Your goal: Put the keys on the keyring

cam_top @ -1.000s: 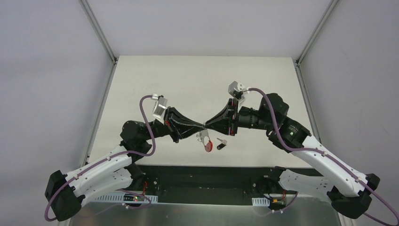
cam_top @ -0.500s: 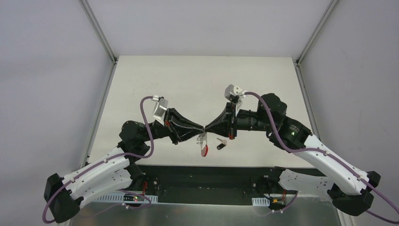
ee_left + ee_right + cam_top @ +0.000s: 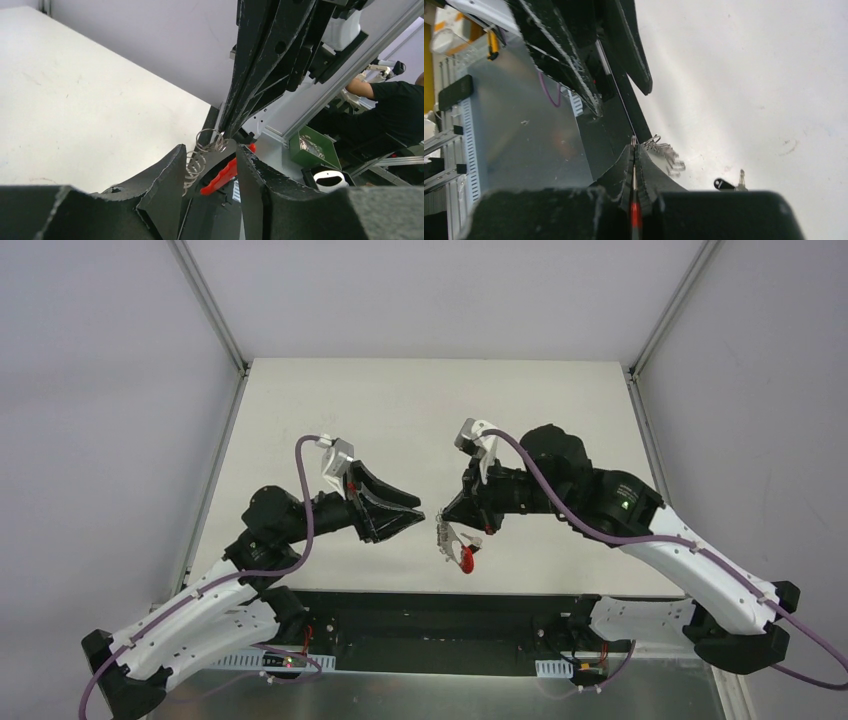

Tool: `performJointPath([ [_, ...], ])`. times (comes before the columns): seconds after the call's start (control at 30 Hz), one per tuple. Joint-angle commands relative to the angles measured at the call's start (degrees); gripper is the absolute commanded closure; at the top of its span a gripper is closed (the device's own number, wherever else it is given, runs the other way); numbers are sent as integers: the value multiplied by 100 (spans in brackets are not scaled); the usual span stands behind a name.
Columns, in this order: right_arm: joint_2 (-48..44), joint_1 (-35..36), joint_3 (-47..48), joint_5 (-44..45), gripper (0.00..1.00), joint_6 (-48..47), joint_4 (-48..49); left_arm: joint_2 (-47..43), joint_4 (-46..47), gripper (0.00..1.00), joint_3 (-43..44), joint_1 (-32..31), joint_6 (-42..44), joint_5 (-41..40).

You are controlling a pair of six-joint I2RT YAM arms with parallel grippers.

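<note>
Just changed: the keyring is no longer pinched from both sides; a second ago it was shared tip to tip by the two grippers, and now it is carried by one alone.
Left gripper: pulled back to the left of the keyring and kept apart from it; the jaws are parted to a moderate gap and nothing is held between them.
Right gripper: closed tight on the keyring, with the wire loops caught at the very fingertips.
Keyring: held up in the air over the table; the red crescent is left dangling under the loops.
Key: one small key with a black tag is seen lying flat on the table beneath the keyring, slightly to one side and not touching it; no other key can be made out.
Meaning for the task: the handover is judged complete, so the left gripper is freed to fetch the key while the loops are kept presented.
Progress: nothing is threaded on the keyring yet, so the main step is judged not yet done.
Risk: the loops are held only at the tips and could be twisted or dropped once a key is pushed against them.
</note>
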Motion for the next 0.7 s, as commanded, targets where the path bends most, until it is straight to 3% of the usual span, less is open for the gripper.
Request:
performJointPath([
  [0.0, 174, 103, 536, 584, 100, -181, -803, 181, -745, 59, 412, -33, -70, 135],
  [0.47, 608, 383, 702, 2236, 100, 625, -496, 450, -803, 59, 582, -29, -629, 491],
  [0.67, 962, 442, 1057, 2944, 100, 605, -902, 506, -1070, 57, 775, -34, -643, 457],
])
